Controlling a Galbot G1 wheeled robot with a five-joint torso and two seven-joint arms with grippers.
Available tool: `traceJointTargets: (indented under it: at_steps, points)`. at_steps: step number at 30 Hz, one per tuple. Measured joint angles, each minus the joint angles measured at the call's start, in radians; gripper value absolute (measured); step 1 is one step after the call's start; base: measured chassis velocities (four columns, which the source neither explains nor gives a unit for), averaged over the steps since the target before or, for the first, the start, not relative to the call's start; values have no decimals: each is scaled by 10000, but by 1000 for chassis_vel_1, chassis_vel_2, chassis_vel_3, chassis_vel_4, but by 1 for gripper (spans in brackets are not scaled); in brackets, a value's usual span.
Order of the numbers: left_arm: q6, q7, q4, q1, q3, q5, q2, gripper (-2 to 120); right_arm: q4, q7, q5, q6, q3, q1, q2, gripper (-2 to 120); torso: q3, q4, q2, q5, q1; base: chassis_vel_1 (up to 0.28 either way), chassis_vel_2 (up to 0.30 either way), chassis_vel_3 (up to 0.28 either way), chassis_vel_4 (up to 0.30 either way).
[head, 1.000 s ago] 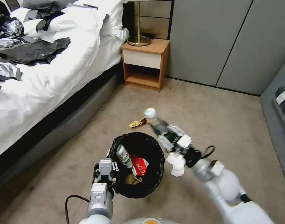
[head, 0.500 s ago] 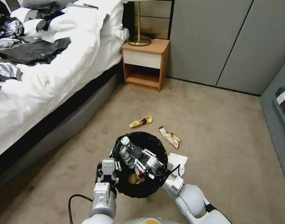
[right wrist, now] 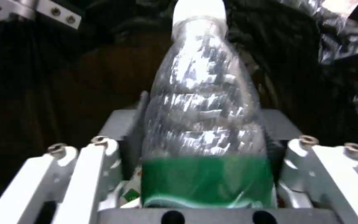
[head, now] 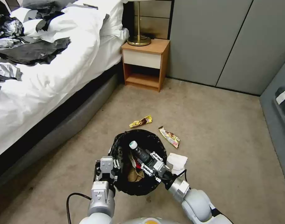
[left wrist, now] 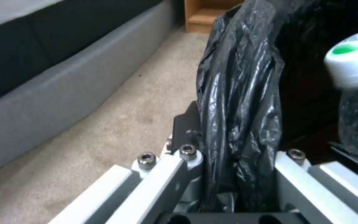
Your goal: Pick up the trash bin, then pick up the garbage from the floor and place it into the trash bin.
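— So, how many pieces are on the carpet?

— Three. Two snack wrappers, a yellow wrapper (head: pixel 140 121) nearer the nightstand (head: pixel 145 63) and a second wrapper (head: pixel 169 137) just past the bin's far rim, plus one white tissue (head: pixel 177 162) just beside the bin on the robot's right.

— And the bins?

— One trash bin (head: pixel 139 161), black liner bunched over its rim, directly in front of the robot. The left gripper (left wrist: pixel 233 155) is clamped on the left rim, liner pinched between its fingers.

— Bottles?

— One clear bottle (right wrist: pixel 206 124) with a white cap and green label. The right gripper (head: pixel 151 163) is opening its fingers around the labelled end, releasing it over the bin's mouth, cap pointing toward the far rim. Inside I also see something red and tan beneath it, too hidden to count.

— What differs from half a second ago?

— The right arm has drawn back slightly toward the robot, and the bottle's cap sits nearer the middle of the opening rather than at the left wall. The wrappers and tissue lie where they were.
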Motion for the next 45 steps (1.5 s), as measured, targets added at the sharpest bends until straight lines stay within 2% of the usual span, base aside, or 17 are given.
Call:
traceJointTargets:
  at_steps: [6,8,10,13,16,18,22,25,26,29,34,37,45]
  points:
    - [3,0,-53,22,-21,-6,15,1,198,-3,-19,-59,38,-79,5,81,0,0,0,0,0,0,0,0,0]
    - [3,0,-53,23,-18,-6,15,1,231,-6,-20,-64,49,-92,6,84,0,0,0,0,0,0,0,0,0]
    - [4,2,-54,22,-2,-4,14,1,351,-13,-21,-72,85,-122,0,94,0,0,0,0,0,0,0,0,0]
    - [5,2,-54,24,8,2,14,1,518,-13,-19,-74,108,-150,-11,99,0,0,0,0,0,0,0,0,0]
    - [6,3,-54,24,11,6,14,1,891,25,-18,-73,125,-193,-21,100,0,0,0,0,0,0,0,0,0]
    - [6,4,16,0,-6,14,14,1,1863,277,-17,-115,134,-285,-20,100,0,0,0,1,0,0,0,0,0]
    - [6,5,108,-16,-17,23,15,1,2624,475,12,-282,169,-304,-4,100,0,0,0,0,0,0,0,0,0]
    - [6,6,235,-63,-31,35,1,1,4257,1062,172,-663,476,-389,113,100,0,1,0,-1,0,0,0,0,0]
    - [6,6,235,-63,-31,35,1,1,4257,1062,172,-663,476,-389,113,100,0,1,0,-1,0,0,0,0,0]
    - [4,17,300,-92,-111,26,5,1,5251,1743,114,-797,1039,-897,318,100,0,0,0,0,0,0,0,0,0]
    - [-7,17,315,-99,-198,-59,33,1,5856,2760,-490,-887,1641,-1830,616,100,-1,0,0,-1,1,0,0,0,0]
    - [-12,15,289,-171,-326,-169,53,1,5964,3883,-922,-1069,1914,-2815,796,100,0,-1,0,0,0,0,0,0,0]
    - [-82,-6,150,-101,-464,-411,129,1,5360,4351,-1339,-583,2801,-3835,1023,100,-1,2,0,1,0,0,0,0,0]
